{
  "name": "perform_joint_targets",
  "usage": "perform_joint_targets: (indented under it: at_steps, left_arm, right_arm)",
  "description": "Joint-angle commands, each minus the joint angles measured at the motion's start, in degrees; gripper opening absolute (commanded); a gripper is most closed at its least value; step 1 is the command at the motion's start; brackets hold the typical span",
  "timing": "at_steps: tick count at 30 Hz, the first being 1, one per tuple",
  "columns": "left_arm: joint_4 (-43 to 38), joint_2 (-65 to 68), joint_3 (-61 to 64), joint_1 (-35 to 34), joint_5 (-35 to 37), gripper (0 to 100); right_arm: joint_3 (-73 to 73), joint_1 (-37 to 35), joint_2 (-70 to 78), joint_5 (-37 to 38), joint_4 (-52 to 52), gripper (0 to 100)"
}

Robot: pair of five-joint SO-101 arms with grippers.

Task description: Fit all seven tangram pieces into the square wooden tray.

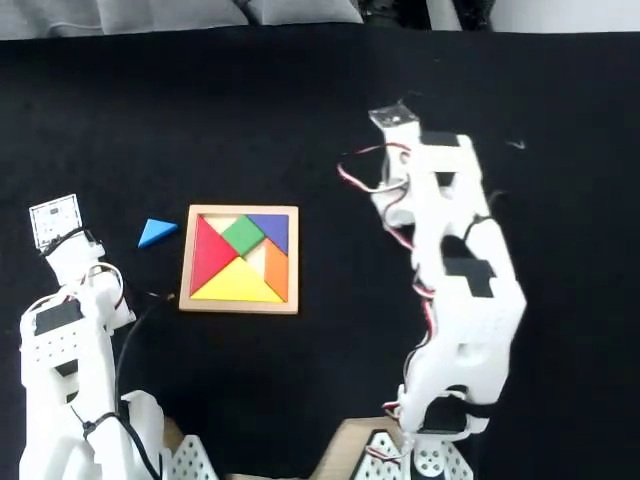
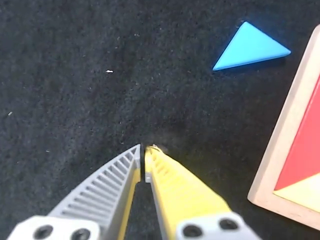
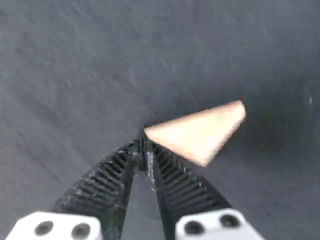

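Square wooden tray [image 1: 239, 306] on table [image 1: 300, 110], mostly filled. Blue triangle [image 1: 156, 233] lies outside, just beside tray edge. Left claw [image 2: 143, 150] closed tight, empty, near that triangle. Right claw [image 3: 145, 145] closed; pale triangle [image 3: 200, 131] at its tips, grip unclear

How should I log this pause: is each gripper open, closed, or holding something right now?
Left gripper: closed, holding nothing.
Right gripper: closed, holding nothing.
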Motion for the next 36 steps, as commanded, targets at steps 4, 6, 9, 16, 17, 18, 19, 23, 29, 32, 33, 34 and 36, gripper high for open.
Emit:
perform_joint_targets:
  at_steps: [4,6,9,16,17,18,19,23,29,32,33,34,36]
  left_arm:
    - [-0.9,-1.0,-0.2,-0.1,0.4,3]
    - [-0.9,-1.0,-0.2,-0.1,0.4,3]
    - [-0.9,-1.0,-0.2,-0.1,0.4,3]
    - [-0.9,-1.0,-0.2,-0.1,0.4,3]
    - [-0.9,-1.0,-0.2,-0.1,0.4,3]
    - [-0.9,-1.0,-0.2,-0.1,0.4,3]
    - [-0.9,-1.0,-0.2,-0.1,0.4,3]
    - [-0.9,-1.0,-0.2,-0.1,0.4,3]
    - [-0.9,-1.0,-0.2,0.0,0.5,3]
    - [-0.9,-1.0,-0.2,0.0,0.5,3]
    - [-0.9,-1.0,-0.2,0.0,0.5,3]
    - [-0.9,-1.0,-0.2,0.0,0.4,3]
    - [-0.9,-1.0,-0.2,0.0,0.4,3]
  right_arm:
    - [-1.3,4.8,-11.2,0.1,2.6,1.1]
    - [0.1,4.7,-14.0,-1.0,2.2,1.1]
    - [2.3,3.5,-15.9,-6.1,-0.4,1.1]
    - [3.5,4.1,-13.0,-9.9,-7.3,1.3]
    - [3.0,4.6,-12.4,-9.9,-7.8,1.2]
    - [2.7,4.7,-11.9,-9.9,-7.9,1.2]
    - [2.7,5.2,-11.6,-9.8,-7.6,1.2]
    - [2.5,5.8,-10.0,-9.6,-6.7,1.2]
    - [-1.5,2.4,-5.0,-9.5,-9.6,1.2]
    - [-6.7,-1.5,-1.6,-9.5,-8.7,1.2]
    - [-8.5,-2.7,-0.7,-9.5,-8.0,1.2]
    - [-10.2,-3.7,0.0,-9.5,-7.0,1.2]
    - [-13.1,-4.5,0.5,-9.7,-4.0,1.1]
